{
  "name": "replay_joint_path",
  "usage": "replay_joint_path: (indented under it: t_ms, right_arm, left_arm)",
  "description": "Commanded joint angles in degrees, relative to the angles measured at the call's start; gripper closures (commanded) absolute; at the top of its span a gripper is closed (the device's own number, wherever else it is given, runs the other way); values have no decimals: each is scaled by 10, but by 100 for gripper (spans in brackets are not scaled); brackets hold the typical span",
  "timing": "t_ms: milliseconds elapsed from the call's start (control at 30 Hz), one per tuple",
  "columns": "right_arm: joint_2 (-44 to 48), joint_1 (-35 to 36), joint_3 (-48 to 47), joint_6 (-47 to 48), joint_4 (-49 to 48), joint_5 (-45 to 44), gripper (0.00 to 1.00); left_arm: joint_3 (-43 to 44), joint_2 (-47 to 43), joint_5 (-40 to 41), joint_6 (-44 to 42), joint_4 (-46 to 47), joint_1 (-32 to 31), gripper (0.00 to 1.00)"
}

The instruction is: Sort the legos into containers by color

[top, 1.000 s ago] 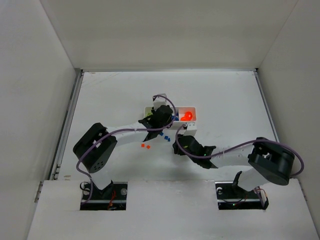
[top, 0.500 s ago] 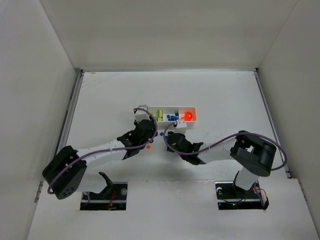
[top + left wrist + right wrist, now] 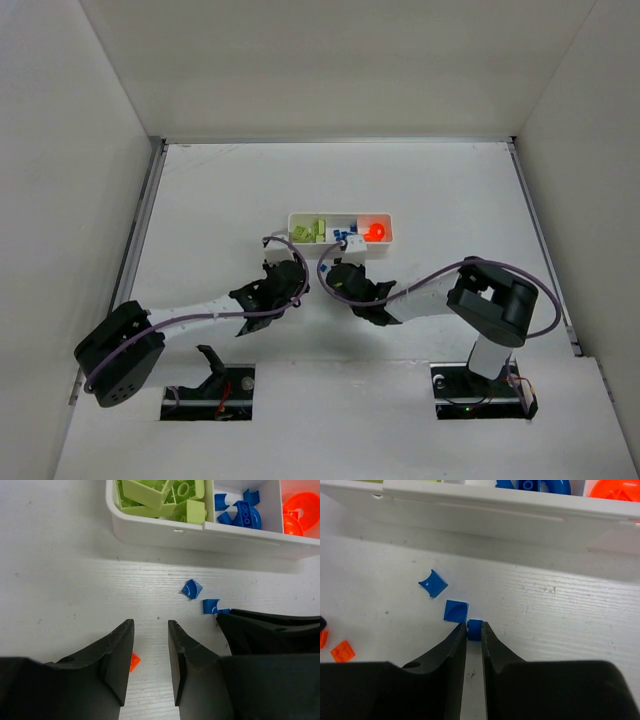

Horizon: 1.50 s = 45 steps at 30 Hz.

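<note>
The white tray (image 3: 296, 231) holds lime green legos (image 3: 160, 495) in its left container, blue ones (image 3: 242, 512) in the middle and orange-red ones (image 3: 300, 515) on the right. My right gripper (image 3: 474, 630) is down on the table, shut on a tiny blue lego (image 3: 474, 628). Two more blue legos (image 3: 456, 611) (image 3: 433, 583) lie just ahead of it, short of the tray wall (image 3: 485, 517). My left gripper (image 3: 149, 630) is open with nothing between its fingers. An orange-red lego (image 3: 134, 662) peeks out from under its left finger.
The two grippers (image 3: 295, 278) (image 3: 332, 270) work side by side just in front of the tray, nearly touching. The right one's black body (image 3: 270, 630) fills the left wrist view's right side. Two loose orange-red bits (image 3: 342, 651) (image 3: 322, 638) lie left of the right gripper.
My left gripper has drawn back from over the tray down to the table near the orange-red lego. My right gripper has moved left and closed on the small blue lego.
</note>
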<state>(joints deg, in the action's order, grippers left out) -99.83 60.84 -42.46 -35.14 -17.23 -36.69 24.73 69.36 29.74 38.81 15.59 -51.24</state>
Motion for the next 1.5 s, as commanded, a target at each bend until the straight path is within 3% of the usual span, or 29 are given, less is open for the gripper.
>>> replay_joint_path:
  t_ms: [0,133,467,700,933,1467]
  right_arm:
    - [-16,5,-18,17,20,-24,81]
    - [16,5,-8,16,25,-31,86]
    - [168,-24,-3,38,48,18,86]
    - [126,-108,-82,70,26,86,85]
    - [88,-150,-123,74,5,112,63]
    - [227,-147,65,9,-32,112,61]
  left_arm:
    - [-9,-13,14,9,14,-20,69]
    - [-12,-8,16,12,15,-34,68]
    - [17,42,12,10,40,-45,67]
    - [52,72,16,8,44,-65,65]
    - [100,146,19,9,45,-77,64]
    - [180,277,57,12,38,-88,67]
